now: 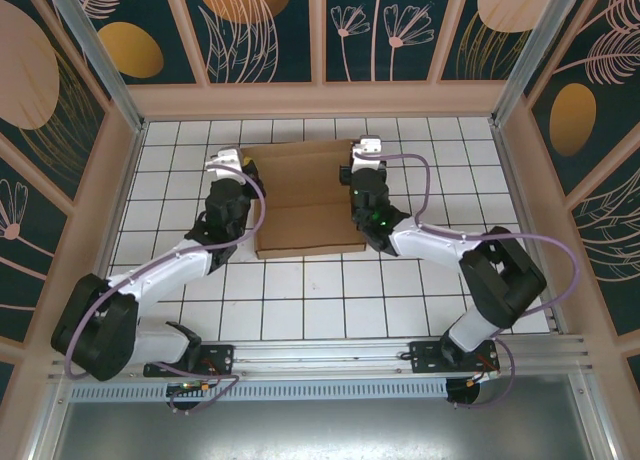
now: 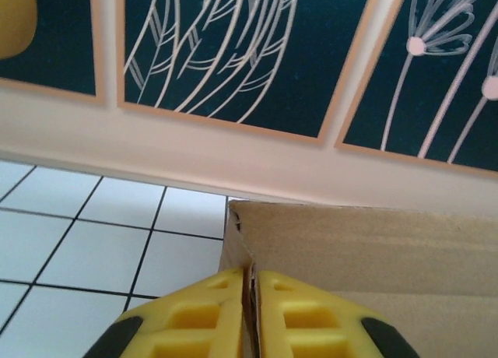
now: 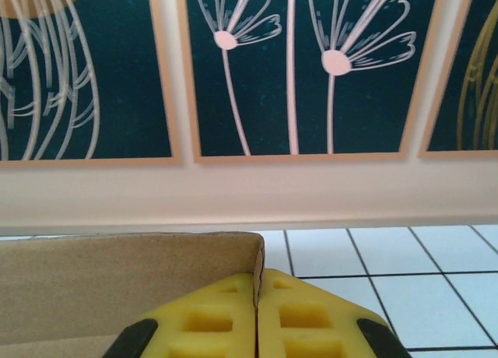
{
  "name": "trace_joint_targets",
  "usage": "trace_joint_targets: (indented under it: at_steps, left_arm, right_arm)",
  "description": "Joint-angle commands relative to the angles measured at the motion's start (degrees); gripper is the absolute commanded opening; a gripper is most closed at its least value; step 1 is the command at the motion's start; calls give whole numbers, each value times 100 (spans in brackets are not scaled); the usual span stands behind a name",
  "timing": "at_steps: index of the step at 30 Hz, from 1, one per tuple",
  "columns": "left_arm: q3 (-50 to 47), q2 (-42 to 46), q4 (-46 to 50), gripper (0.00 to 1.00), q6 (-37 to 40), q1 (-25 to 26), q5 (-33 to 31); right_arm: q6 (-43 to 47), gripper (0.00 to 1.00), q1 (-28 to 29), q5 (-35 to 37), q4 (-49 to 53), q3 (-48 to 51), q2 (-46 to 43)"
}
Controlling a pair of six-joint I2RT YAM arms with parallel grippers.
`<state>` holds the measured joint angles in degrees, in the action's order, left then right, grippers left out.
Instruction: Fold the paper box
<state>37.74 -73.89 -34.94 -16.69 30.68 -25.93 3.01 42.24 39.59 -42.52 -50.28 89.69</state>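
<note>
Paper box (image 1: pixel 305 205) lies mid-table on the white tiled table (image 1: pixel 300 310), set toward the far side. Left gripper (image 2: pixel 250 276) is pinched on the left side flap of the box's raised lid near the far corner, with the cardboard edge between its yellow fingers. Right gripper (image 3: pixel 257 276) is clamped the same way on the lid's right side flap. The arms flank the box, elbows on the near side. Floral back wall (image 1: pixel 320 30) is near the box's far edge, with a strip of bare tiles between. Side panels are well apart. There are free tiles left, right and near, up to the metal rail (image 1: pixel 320 360).
</note>
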Motion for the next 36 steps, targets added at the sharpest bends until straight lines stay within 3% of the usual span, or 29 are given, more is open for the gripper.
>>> trace_joint_targets:
  at_steps: [1, 4, 7, 9, 11, 15, 20, 22, 25, 28, 36]
  left_arm:
    - [-357, 318, -421, 15, 543, 152, 674]
    - [-406, 245, -448, 20, 665, 80, 1246]
    - [-159, 137, -101, 38, 767, 83, 1812]
    - [-113, 251, 21, 53, 745, 81, 1659]
    - [-167, 483, 26, 65, 858, 57, 1602]
    - [-267, 1067, 320, 83, 1070, -199, 1725]
    - [-767, 1520, 167, 79, 1367, -1196, 3032]
    - [-1065, 1302, -513, 78, 1407, -1601, 3595]
    - [-1177, 925, -944, 72, 1598, -1980, 4787]
    - [-1194, 807, -891, 72, 1732, -2218, 5339]
    - [-1084, 336, -962, 70, 1719, -2316, 5817]
  right_arm:
    - [-251, 10, -369, -1416, 128, 301, -691]
    - [-516, 14, -784, -2348, 469, 453, -988]
    - [-292, 42, -875, -2882, 726, 486, -1142]
    - [-235, 57, -942, -2937, 739, 607, -1338]
    - [-304, 60, -1143, -3303, 919, 651, -1583]
    - [-193, 67, -2095, -4492, 1077, 984, -2249]
    - [468, 65, -3363, -6533, 744, 1283, -2184]
    - [923, 65, -3771, -7677, 595, 1296, -1939]
    - [1154, 65, -4048, -8622, 84, 1367, -1495]
    - [1381, 66, -4089, -8905, -223, 1413, -1091]
    - [1748, 68, -3898, -8960, 438, 676, -229]
